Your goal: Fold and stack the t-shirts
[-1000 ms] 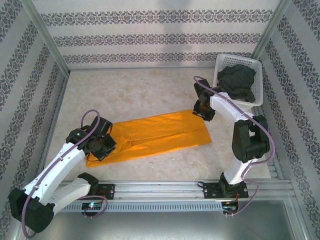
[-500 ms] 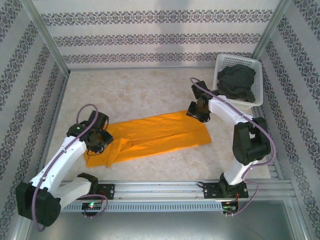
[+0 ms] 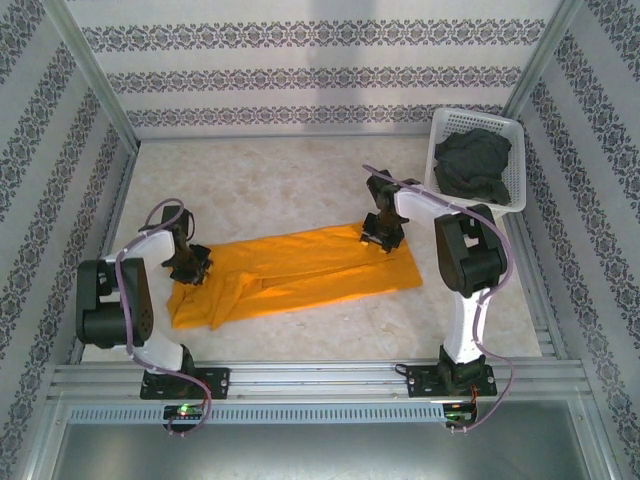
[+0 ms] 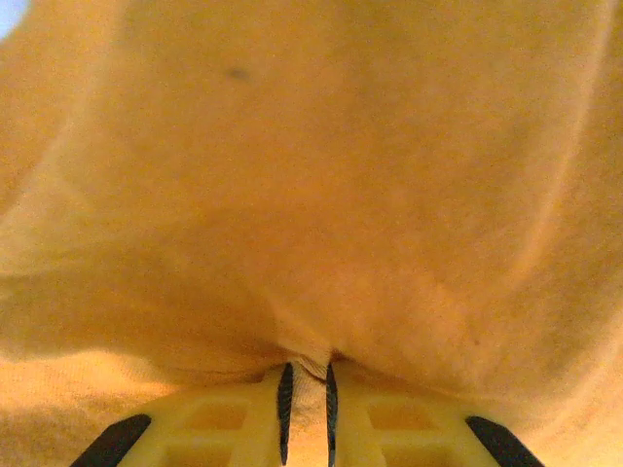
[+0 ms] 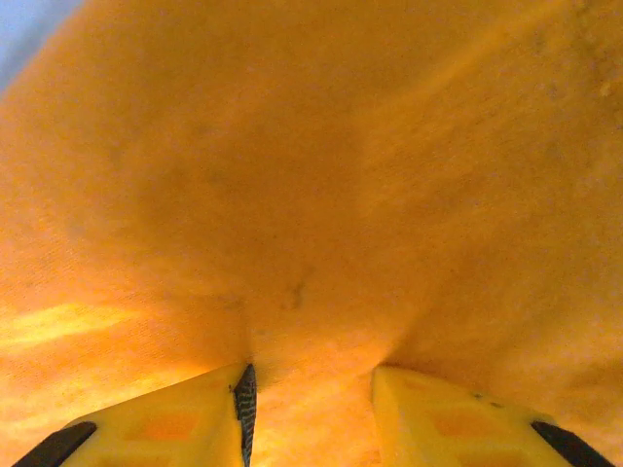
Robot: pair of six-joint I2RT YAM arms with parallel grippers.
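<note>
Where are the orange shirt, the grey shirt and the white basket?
orange shirt (image 3: 300,265): overhead view, middle of the cloth.
grey shirt (image 3: 472,165): overhead view, its crumpled top.
basket (image 3: 478,115): overhead view, far rim.

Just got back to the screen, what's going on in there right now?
Both arms are working the orange t-shirt, which lies partly folded in a long strip. The left hand is pinched on a fold of cloth at the shirt's left end. The right hand sits at its far right edge, fingers apart with cloth bulging between them. The grey t-shirt lies crumpled in the white basket, not yet folded.
</note>
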